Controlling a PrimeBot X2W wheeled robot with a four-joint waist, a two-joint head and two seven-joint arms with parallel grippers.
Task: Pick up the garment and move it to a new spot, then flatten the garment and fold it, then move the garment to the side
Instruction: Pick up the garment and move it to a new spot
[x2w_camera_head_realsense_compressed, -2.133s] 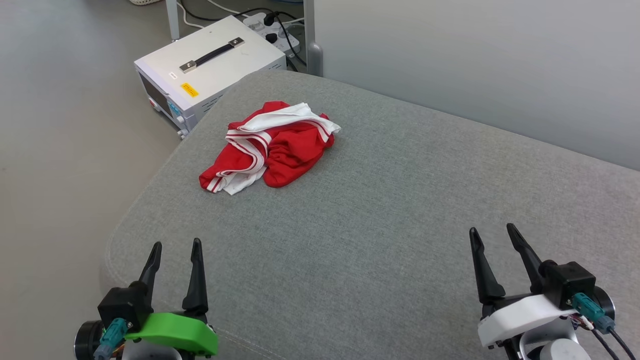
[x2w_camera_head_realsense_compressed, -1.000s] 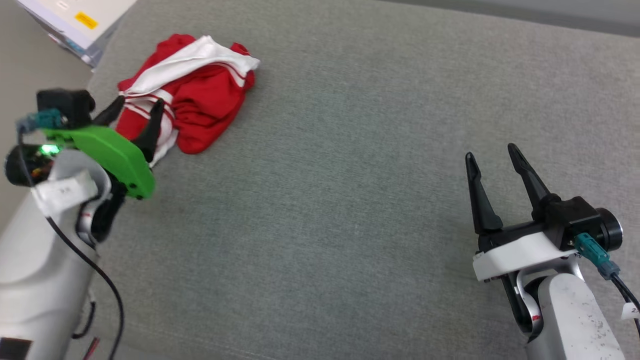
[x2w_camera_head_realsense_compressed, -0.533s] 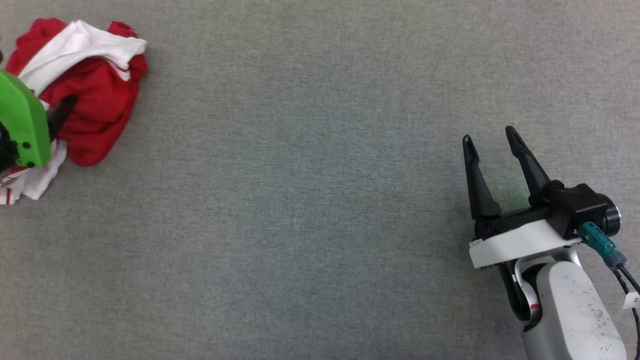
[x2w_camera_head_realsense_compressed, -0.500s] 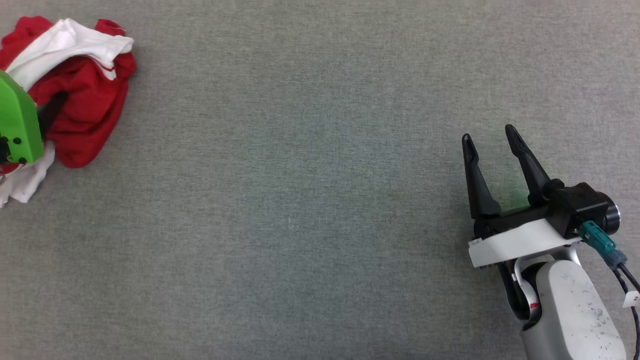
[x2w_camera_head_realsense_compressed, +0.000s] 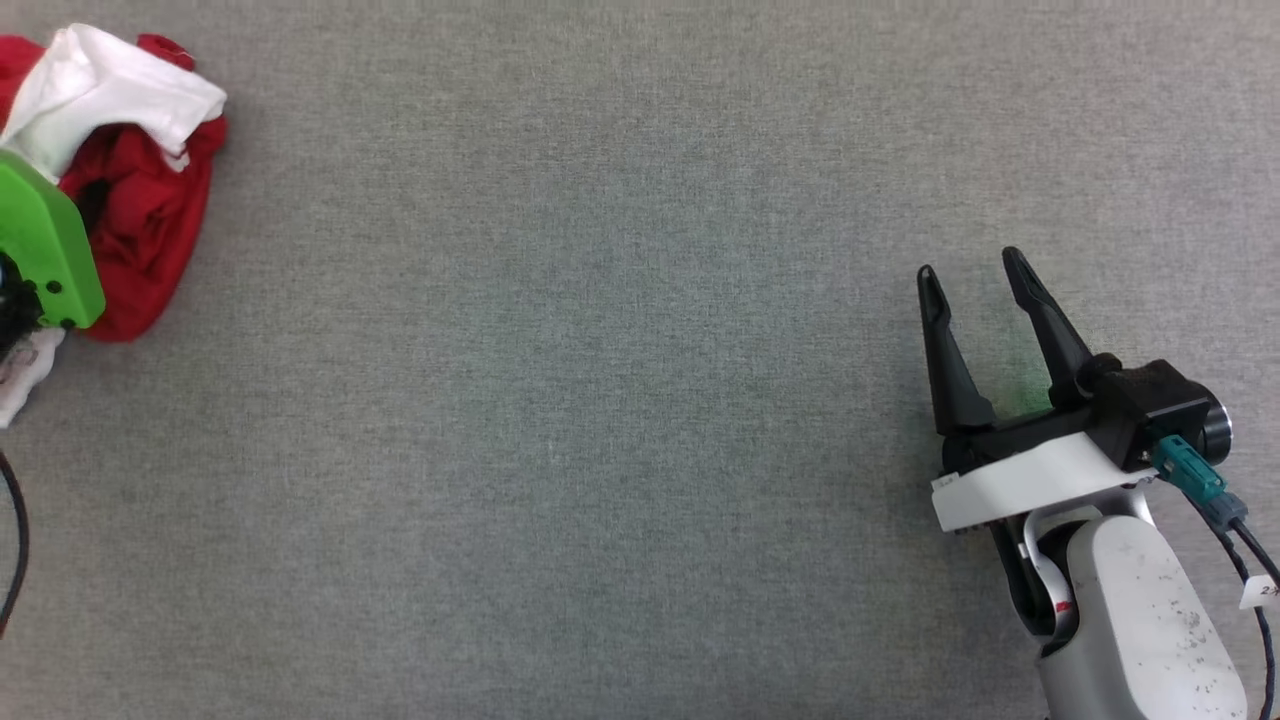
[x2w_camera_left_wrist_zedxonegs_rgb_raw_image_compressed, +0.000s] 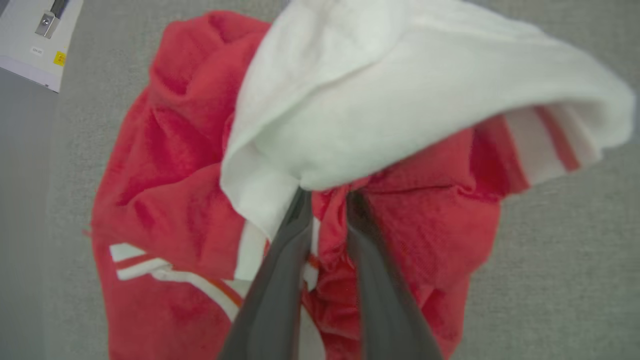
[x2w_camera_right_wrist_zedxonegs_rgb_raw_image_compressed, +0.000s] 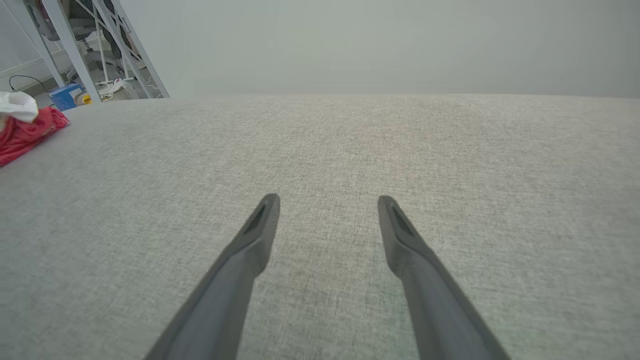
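The left pincer (x2w_camera_left_wrist_zedxonegs_rgb_raw_image_compressed: 327, 197) had its two fingers drawn narrow. A fold of the garment (x2w_camera_left_wrist_zedxonegs_rgb_raw_image_compressed: 190, 125) was caught between them, and their tips were tucked under the white sleeve (x2w_camera_left_wrist_zedxonegs_rgb_raw_image_compressed: 400, 100). The garment lay as a crumpled heap at the far left of the grey worktop (x2w_camera_head_realsense_compressed: 640, 400). It was well apart from the right pincer (x2w_camera_head_realsense_compressed: 968, 265), which hung wide and empty over the bare covering.

The step in hand looked to be the pick-up. To do it well, the grip should probably be firm and the lift straight up until the whole heap hangs free. Only one fold seemed pinched, so the loose sleeve and hem could drag or slip out. Carrying the heap toward the open middle of the worktop would leave room to spread it. It would also bring it within the right pincer's reach for the flattening.

The left wrist view showed the grip itself: the fingers close together, red cloth bunched between them, and a white box (x2w_camera_left_wrist_zedxonegs_rgb_raw_image_compressed: 30, 40) off the worktop's edge. The head view hid those fingers behind the arm's green housing (x2w_camera_head_realsense_compressed: 40, 250), but it gave the broad free stretch of worktop. The right wrist view showed the garment (x2w_camera_right_wrist_zedxonegs_rgb_raw_image_compressed: 25, 132) at its left edge, with metal frame legs (x2w_camera_right_wrist_zedxonegs_rgb_raw_image_compressed: 65, 45) beyond.
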